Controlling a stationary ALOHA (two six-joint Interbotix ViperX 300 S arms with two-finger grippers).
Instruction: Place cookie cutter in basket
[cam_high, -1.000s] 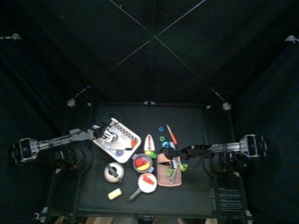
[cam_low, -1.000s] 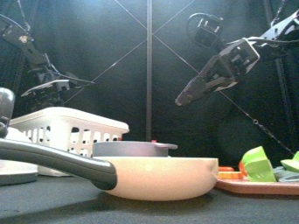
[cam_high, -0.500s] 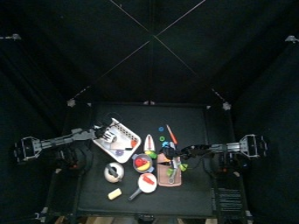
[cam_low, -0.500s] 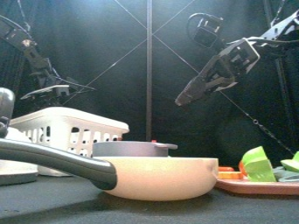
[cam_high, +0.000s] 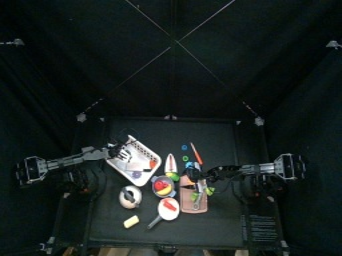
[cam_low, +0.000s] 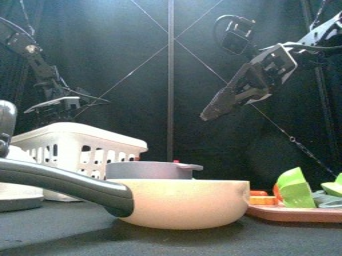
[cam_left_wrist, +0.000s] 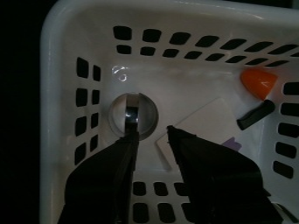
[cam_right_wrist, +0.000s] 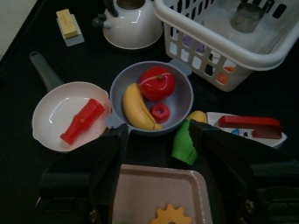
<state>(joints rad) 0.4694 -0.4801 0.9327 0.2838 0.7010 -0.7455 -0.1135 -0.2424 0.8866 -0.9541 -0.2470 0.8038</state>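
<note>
Cutter looks delivered, and nothing has moved in the last second.
Top: your left gripper (cam_high: 112, 153) hangs over the basket (cam_high: 146, 150), as before. Left wrist: jaws part-open and empty above the round metal cookie cutter (cam_left_wrist: 131, 114) lying inside. Right wrist: right gripper (cam_right_wrist: 162, 131) spread, empty.

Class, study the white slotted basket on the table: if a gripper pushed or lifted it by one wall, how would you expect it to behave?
The basket is thin plastic full of slots, so probably light for its size; a push would likely slide it rather than tip it, given its wide, low shape. Lifted by one wall, it may flex and tilt, shifting the loose items inside.
</note>
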